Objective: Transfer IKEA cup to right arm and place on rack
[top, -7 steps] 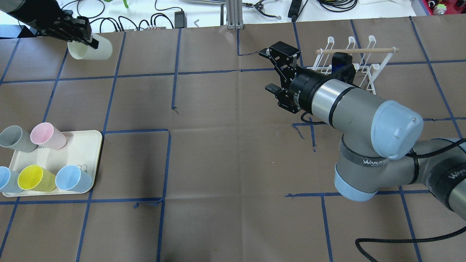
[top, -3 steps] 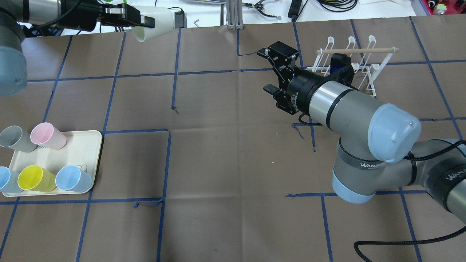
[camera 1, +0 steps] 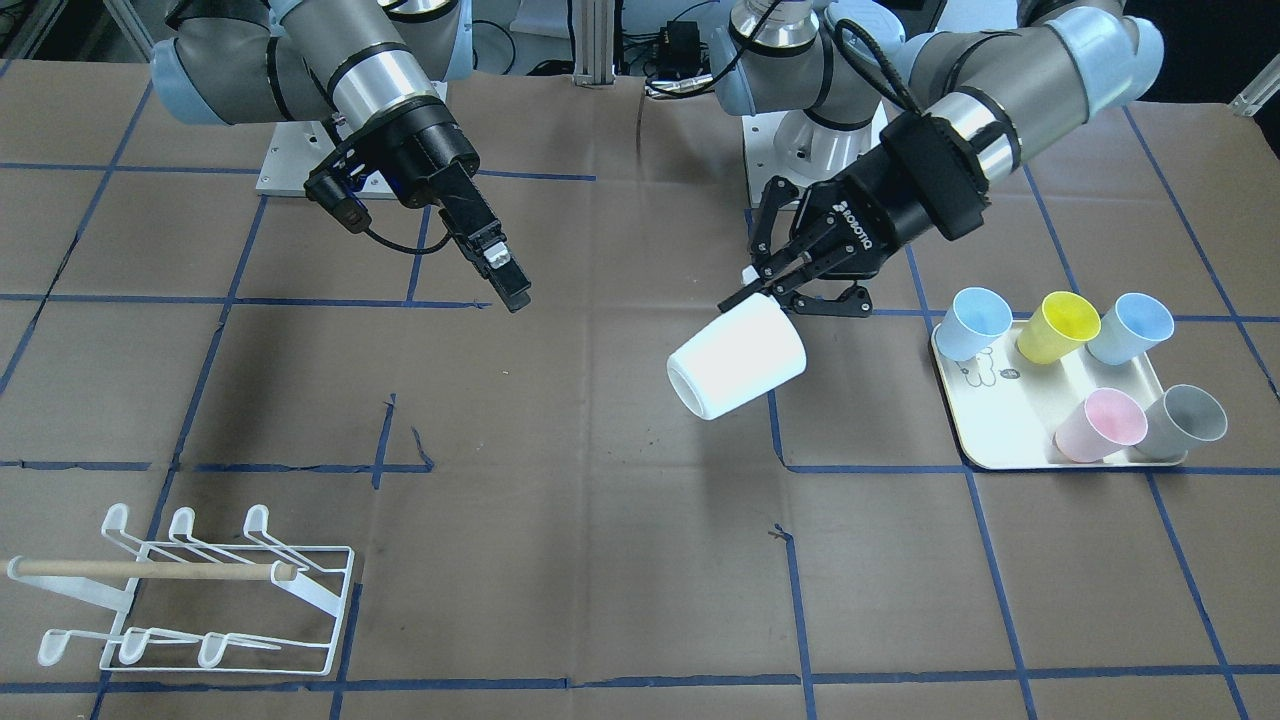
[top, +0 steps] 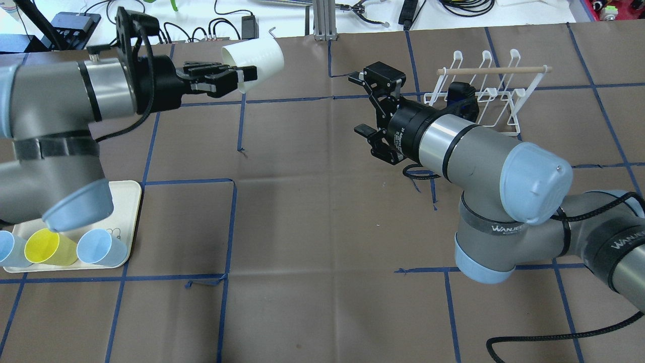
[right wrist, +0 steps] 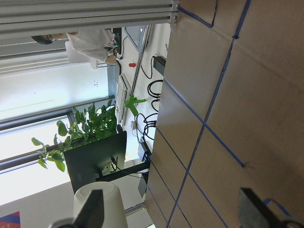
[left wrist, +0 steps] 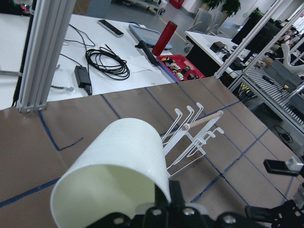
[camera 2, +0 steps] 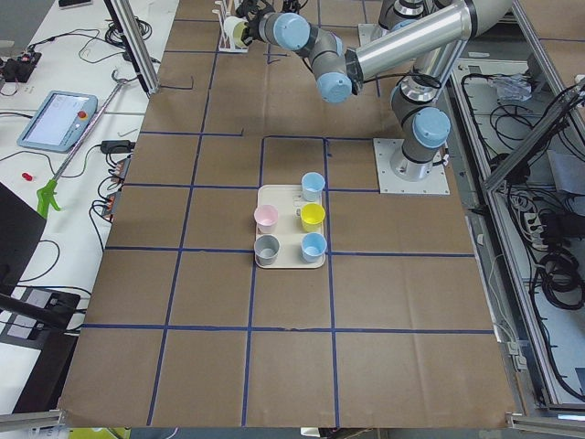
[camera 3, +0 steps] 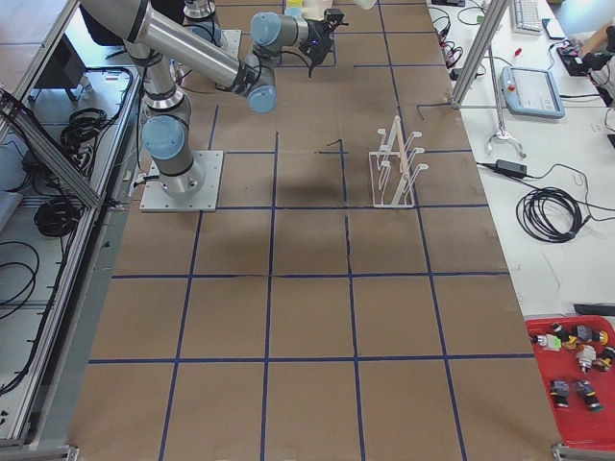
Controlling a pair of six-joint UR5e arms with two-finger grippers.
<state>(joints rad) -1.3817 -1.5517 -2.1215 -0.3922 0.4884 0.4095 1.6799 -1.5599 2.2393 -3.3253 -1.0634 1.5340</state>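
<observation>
The white IKEA cup (top: 256, 61) hangs on its side above the table's far left half. My left gripper (top: 243, 78) is shut on its rim, and its base points away from the wrist. The front view shows the cup (camera 1: 738, 362) below the left gripper (camera 1: 772, 288). In the left wrist view the cup (left wrist: 118, 166) fills the foreground. My right gripper (top: 367, 104) on the right arm (top: 473, 146) stands open, empty, and a clear gap right of the cup. The cup (right wrist: 100, 203) shows past one of its fingers (right wrist: 259, 214). The white wire rack (top: 486, 93) stands behind the right wrist.
A cream tray (top: 130, 201) at the near left holds several coloured cups, such as a yellow cup (top: 48, 247) and a blue cup (top: 101, 248). The left arm's elbow hangs over that tray. Cables and tools lie on the white bench beyond the table's far edge.
The left arm has swung the cup rightward from the far left corner toward the table's middle. The right gripper has shifted slightly left and stays open.
</observation>
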